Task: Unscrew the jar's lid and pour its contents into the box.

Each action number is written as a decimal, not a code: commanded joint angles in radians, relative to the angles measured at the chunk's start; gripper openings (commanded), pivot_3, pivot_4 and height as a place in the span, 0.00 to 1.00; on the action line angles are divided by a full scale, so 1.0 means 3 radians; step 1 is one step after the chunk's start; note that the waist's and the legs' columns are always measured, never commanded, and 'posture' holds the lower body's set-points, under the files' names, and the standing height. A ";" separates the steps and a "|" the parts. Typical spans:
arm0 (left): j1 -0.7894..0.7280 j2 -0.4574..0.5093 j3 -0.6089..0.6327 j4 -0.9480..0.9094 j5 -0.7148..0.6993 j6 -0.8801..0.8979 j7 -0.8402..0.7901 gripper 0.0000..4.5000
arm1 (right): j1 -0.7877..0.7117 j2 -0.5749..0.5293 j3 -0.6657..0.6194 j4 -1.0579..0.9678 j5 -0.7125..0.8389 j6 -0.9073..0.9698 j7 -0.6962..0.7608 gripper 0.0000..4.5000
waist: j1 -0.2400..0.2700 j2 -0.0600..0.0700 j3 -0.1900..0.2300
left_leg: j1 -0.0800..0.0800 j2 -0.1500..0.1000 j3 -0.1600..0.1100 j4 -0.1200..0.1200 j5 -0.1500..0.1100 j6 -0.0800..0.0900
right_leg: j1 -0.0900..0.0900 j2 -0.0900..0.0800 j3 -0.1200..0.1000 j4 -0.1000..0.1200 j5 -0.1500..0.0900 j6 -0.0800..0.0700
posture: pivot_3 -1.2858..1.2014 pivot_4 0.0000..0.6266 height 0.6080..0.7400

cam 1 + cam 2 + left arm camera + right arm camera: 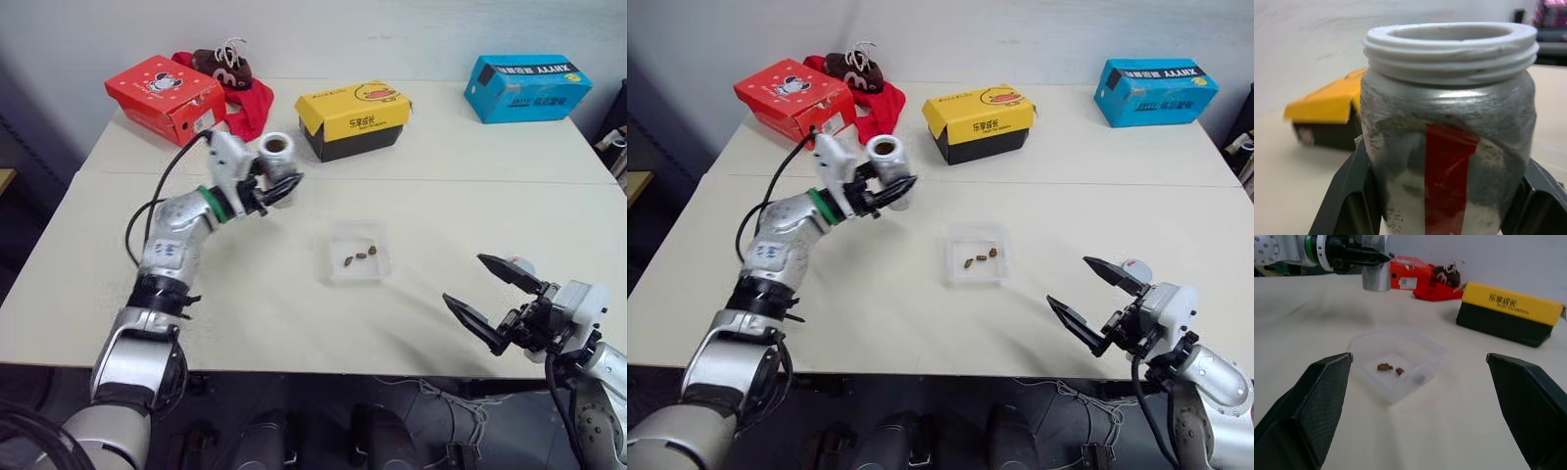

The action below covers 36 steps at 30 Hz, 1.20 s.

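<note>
Clamping small white-grey jar with red stripe [278, 157], left gripper [271, 189] holds it upright, mouth uncapped, above table beside shallow clear plastic box [359, 251]; dark brown pellets [361, 255] lie inside, so pour looks finished. Right gripper [490, 297] gapes empty near table edge.

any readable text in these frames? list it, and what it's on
"XINYITY" or similar, letters unsure: blue carton; smaller line beneath too blurred to read.
Four Chinese characters on yellow-and-black carton side: 乐享成长.
Red shoebox: cartoon picture, white sticker unreadable.
Jar: red stripe, no text.
</note>
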 commanded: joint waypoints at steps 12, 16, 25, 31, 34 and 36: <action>0.1553 0.0212 0.1302 -0.0882 0.0237 -0.0303 0.0806 0.52 | -0.0460 -0.0080 0.0472 -0.0003 -0.0004 -0.0098 0.0218 1.00 | 0.0093 -0.0007 -0.0003 | 0.0015 -0.0002 0.0002 -0.0005 -0.0023 -0.0028 | 0.0001 0.0001 0.0063 0.0001 -0.0002 -0.0004 | 0.52 0.24 1.00; 0.1626 0.0126 0.1275 -0.0547 0.0466 -0.0725 0.0815 0.52 | -0.0502 -0.0139 0.0492 0.0005 0.0000 -0.0027 0.0208 1.00 | 0.0102 -0.0008 -0.0004 | 0.0017 -0.0002 0.0007 -0.0008 -0.0023 -0.0030 | -0.0001 0.0001 0.0067 -0.0003 -0.0002 -0.0005 | 0.52 0.24 1.00; 0.1666 0.0006 0.1319 -0.0346 0.0434 -0.0903 0.0776 0.60 | -0.0457 -0.0205 0.0435 0.0006 0.0000 0.0030 0.0209 1.00 | 0.0093 -0.0013 -0.0007 | 0.0019 0.0001 0.0014 -0.0019 -0.0024 -0.0032 | -0.0004 0.0000 0.0068 -0.0004 -0.0002 -0.0005 | 0.52 0.24 1.00; 0.1788 0.0015 0.1336 -0.0468 0.0373 -0.0816 0.0742 0.99 | -0.0316 -0.0237 0.0327 0.0124 0.0014 -0.0054 0.0251 1.00 | 0.0094 -0.0013 -0.0007 | 0.0021 0.0001 0.0016 -0.0024 -0.0025 -0.0032 | -0.0004 -0.0019 0.0065 -0.0006 -0.0002 -0.0005 | 0.52 0.24 1.00; 0.1928 0.0061 0.1349 -0.0653 0.0273 -0.0655 0.0645 0.99 | -0.0175 -0.0257 0.0212 0.0267 0.0019 -0.0149 0.0332 1.00 | 0.0096 -0.0013 -0.0007 | 0.0021 0.0000 0.0018 -0.0027 -0.0025 -0.0030 | -0.0003 -0.0022 0.0064 -0.0008 -0.0002 -0.0005 | 0.52 0.24 1.00; 0.2034 0.0122 0.1347 -0.0770 0.0214 -0.0546 0.0528 0.99 | -0.0065 -0.0272 0.0131 0.0348 0.0023 -0.0209 0.0388 1.00 | 0.0095 -0.0013 -0.0007 | 0.0021 -0.0001 0.0018 -0.0029 -0.0026 -0.0029 | -0.0003 -0.0024 0.0062 -0.0010 -0.0002 -0.0005 | 0.52 0.24 1.00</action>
